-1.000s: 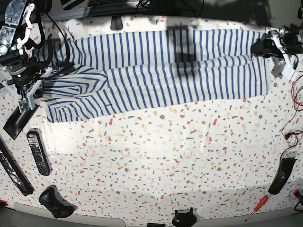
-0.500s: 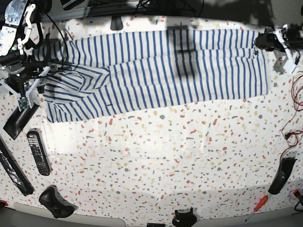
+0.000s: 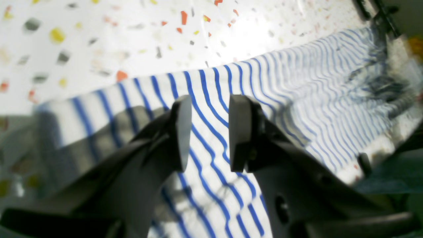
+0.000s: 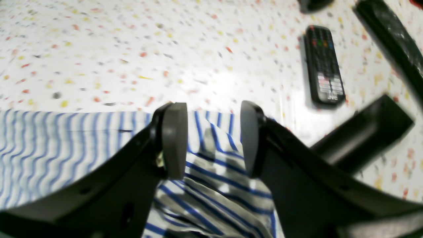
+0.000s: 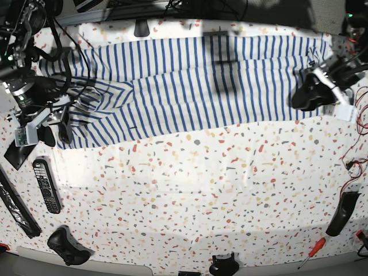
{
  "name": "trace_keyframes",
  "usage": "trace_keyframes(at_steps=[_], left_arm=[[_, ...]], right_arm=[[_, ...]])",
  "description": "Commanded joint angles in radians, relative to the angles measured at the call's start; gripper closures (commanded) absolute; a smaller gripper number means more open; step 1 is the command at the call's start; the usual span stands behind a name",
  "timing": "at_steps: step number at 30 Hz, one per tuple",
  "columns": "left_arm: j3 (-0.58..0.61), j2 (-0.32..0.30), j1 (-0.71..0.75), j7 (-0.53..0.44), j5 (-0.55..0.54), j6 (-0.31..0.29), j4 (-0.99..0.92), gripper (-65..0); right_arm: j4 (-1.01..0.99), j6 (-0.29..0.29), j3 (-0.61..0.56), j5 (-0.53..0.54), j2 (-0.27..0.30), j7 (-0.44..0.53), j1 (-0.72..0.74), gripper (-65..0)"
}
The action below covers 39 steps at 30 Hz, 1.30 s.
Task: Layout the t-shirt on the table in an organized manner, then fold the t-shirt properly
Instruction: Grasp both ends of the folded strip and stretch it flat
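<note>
**Striped t-shirt spread along the far edge of the table, both claws parted above it**

Much here is hard to make out. In the left wrist view the near part of the cloth is blurred, and the far end of the t-shirt (image 3: 297,99) melts into a smear near the table's edge. In the right wrist view the lower frame is filled by the dark gripper body, which hides the cloth beneath it. In the base view both arms cover the shirt's two ends, so its sleeves and neck cannot be picked out.

The t-shirt (image 5: 195,86), white with thin blue stripes, lies stretched as a long band along the far edge of the table (image 5: 190,190). Its end by the table's left edge is bunched into folds; the rest lies fairly flat.

The left gripper (image 3: 206,132) stands with a clear gap between its two pads. Striped cloth shows through the gap, and nothing is pinched. Whether the tips touch the fabric cannot be told. In the base view this arm sits over the shirt's end near the table's right edge.

The right gripper (image 4: 211,138) is also parted, with a moderate gap. Rumpled striped cloth (image 4: 214,185) lies under and between the pads, not clamped. A black remote control (image 4: 324,66) lies on bare table beyond it, apart from the shirt.
</note>
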Motion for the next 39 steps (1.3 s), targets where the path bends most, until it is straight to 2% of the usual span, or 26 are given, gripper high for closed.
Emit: trace_keyframes(at_steps=[1, 3, 6, 10, 11, 18, 25, 29, 32, 36, 39], left_arm=[[-0.008, 0.011, -0.018, -0.025, 0.018, -0.009, 0.013, -17.0], [-0.007, 0.063, -0.026, -0.02, 0.095, -0.009, 0.013, -17.0], [-0.006, 0.092, -0.01, -0.005, 0.156, -0.009, 0.013, -17.0], [-0.006, 0.09, 0.029, -0.007, 0.216, -0.009, 0.013, -17.0], [-0.006, 0.09, 0.041, -0.012, 0.232, -0.009, 0.012, -17.0], [-0.006, 0.09, 0.068, -0.048, 0.249, -0.009, -0.099, -17.0], [-0.006, 0.086, -0.019, -0.087, 0.382, -0.009, -0.287, -15.0], [-0.006, 0.052, -0.081, -0.096, 0.399, -0.009, -0.343, -14.8], [-0.006, 0.001, -0.125, -0.099, 0.399, -0.009, -0.378, -14.8], [-0.006, -0.066, -0.164, -0.166, 0.405, -0.009, -0.429, -14.8], [-0.006, -0.083, -0.191, -0.188, 0.41, -0.009, -0.452, -14.9]], right_arm=[[-0.021, 0.001, 0.005, 0.008, 0.014, 0.045, 0.008, -25.4], [-0.098, 0.002, 0.005, 0.007, 0.014, 0.062, 0.008, -25.4], [-0.216, 0.016, 0.005, 0.003, 0.013, 0.04, 0.008, -25.4], [-0.333, 0.132, 0.005, 0.002, 0.013, 0.04, 0.008, -25.4], [-0.349, 0.146, 0.005, 0.002, 0.013, 0.04, 0.008, -25.4], [-0.392, 0.148, 0.005, 0.003, 0.002, 0.043, 0.008, -25.4], [-0.393, 0.148, 0.005, 0.003, -0.043, 0.057, 0.011, -25.4], [-0.393, 0.148, 0.005, -0.008, -0.085, 0.05, 0.055, -25.4], [-0.393, 0.148, 0.005, -0.069, -0.114, 0.033, 0.098, -25.4], [-0.393, 0.148, 0.005, -0.1, -0.141, 0.038, 0.144, -25.4], [-0.393, 0.148, 0.005, -0.101, -0.152, 0.033, 0.174, -25.4]])
